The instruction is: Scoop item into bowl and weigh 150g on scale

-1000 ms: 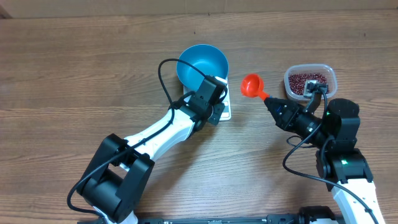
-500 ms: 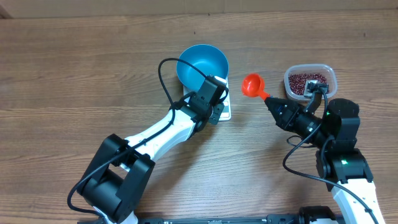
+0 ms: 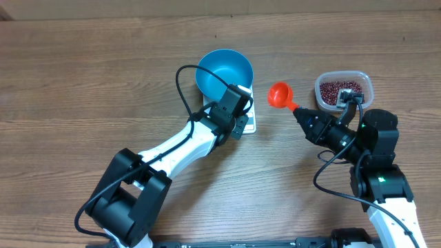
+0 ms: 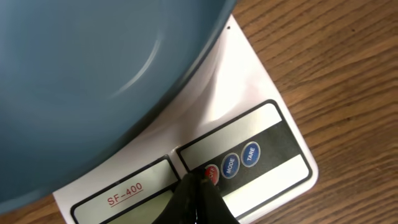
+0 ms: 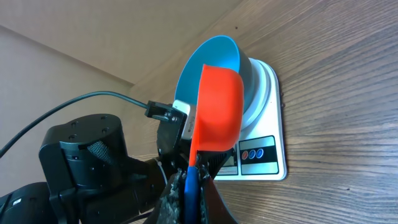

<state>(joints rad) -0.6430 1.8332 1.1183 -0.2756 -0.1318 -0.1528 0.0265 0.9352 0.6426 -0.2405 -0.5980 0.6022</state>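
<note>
Left gripper (image 4: 198, 194), clenched, seemingly prods the red button (image 4: 212, 175) on the scale (image 4: 277, 146); a slip could nudge the bowl (image 3: 224, 72) sitting there. Right gripper (image 5: 188, 182) clutches the empty scoop (image 3: 279, 94); beans (image 3: 337, 90) wait in their tub (image 3: 369, 87)

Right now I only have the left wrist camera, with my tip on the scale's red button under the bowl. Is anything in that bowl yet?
Observer: No. From overhead the blue bowl is bare inside.
Operator: What is the other arm doing?
Observer: The right gripper is shut on the handle of a red scoop, which sits to the right of the bowl. No beans show in it.
Operator: Where do I load from?
Observer: The beans lie in a clear tub, further right than the scoop.
</note>
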